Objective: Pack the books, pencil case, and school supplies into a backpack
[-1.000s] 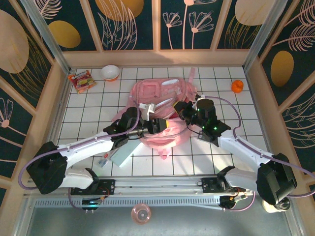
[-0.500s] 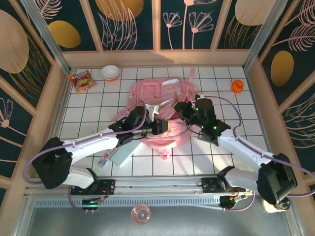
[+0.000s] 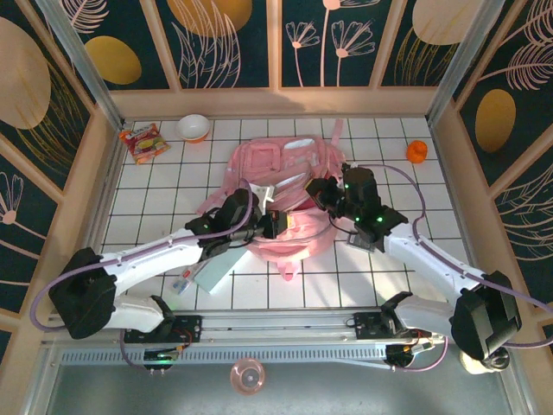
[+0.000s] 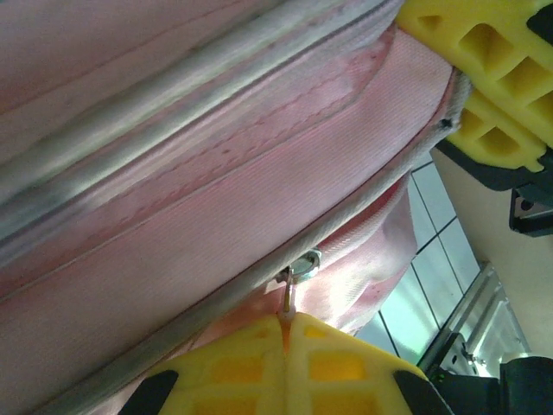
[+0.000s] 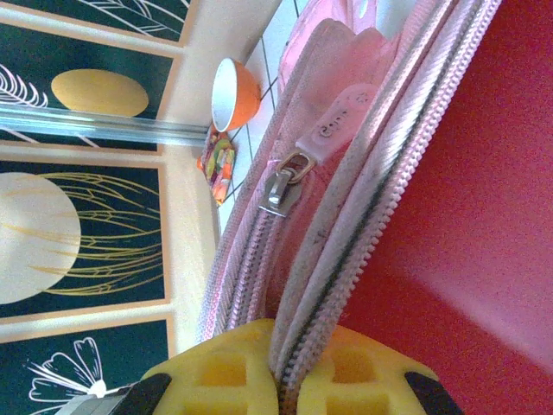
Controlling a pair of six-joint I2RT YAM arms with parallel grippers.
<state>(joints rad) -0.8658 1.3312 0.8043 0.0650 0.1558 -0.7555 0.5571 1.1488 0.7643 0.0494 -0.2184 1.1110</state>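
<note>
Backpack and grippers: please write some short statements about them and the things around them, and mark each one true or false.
1. The left gripper is shut on the backpack's zip pull. True.
2. The right gripper hangs open above the table. False: it is shut on the backpack's zipped edge.
3. The pencil case lies on the table, outside the backpack. True.
4. The bowl stands on the backpack. False: it stands on the table, apart from it.

A white-and-orange bowl (image 3: 193,127) sits at the tiled tabletop's (image 3: 155,186) far edge, with a red-orange-green snack packet (image 3: 143,142) just beside it. A small orange object (image 3: 417,151) lies well apart, far right.
</note>
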